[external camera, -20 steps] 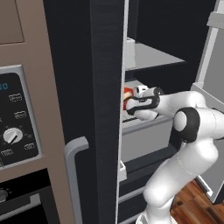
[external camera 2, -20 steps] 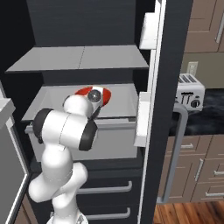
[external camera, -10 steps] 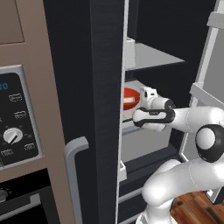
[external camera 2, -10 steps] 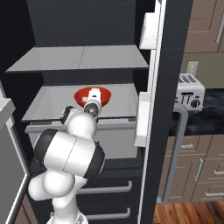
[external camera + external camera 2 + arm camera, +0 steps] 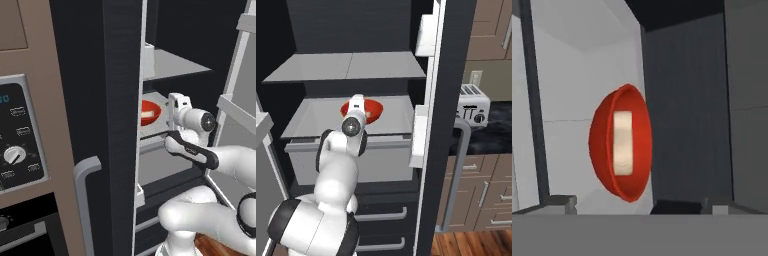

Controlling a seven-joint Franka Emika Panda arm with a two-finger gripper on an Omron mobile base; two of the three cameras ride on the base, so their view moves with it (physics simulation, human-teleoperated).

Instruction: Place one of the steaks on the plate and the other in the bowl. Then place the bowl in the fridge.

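I'm finishing the fridge [image 5: 446,60] step: bowl [image 5: 622,150] with steak [image 5: 623,142] is sitting ahead of my gripper [image 5: 176,107], jaws apart; next I'm clearing the arm.

Rendered frames, flat even illumination, no single light source evident. Fridge [image 5: 356,30] back wall very dark, near black; shelves [image 5: 346,67] pale and evenly lit with soft shading beneath the upper one. Bowl [image 5: 624,145] glossy red-orange, mild shading on its outer wall, no sharp highlight. Arm casing [image 5: 200,220] bright white with gentle gradients. Hand view soft and slightly blurred, edges fuzzy; base views crisper with faint pixelation. No glare, no visible lens distortion at the edges
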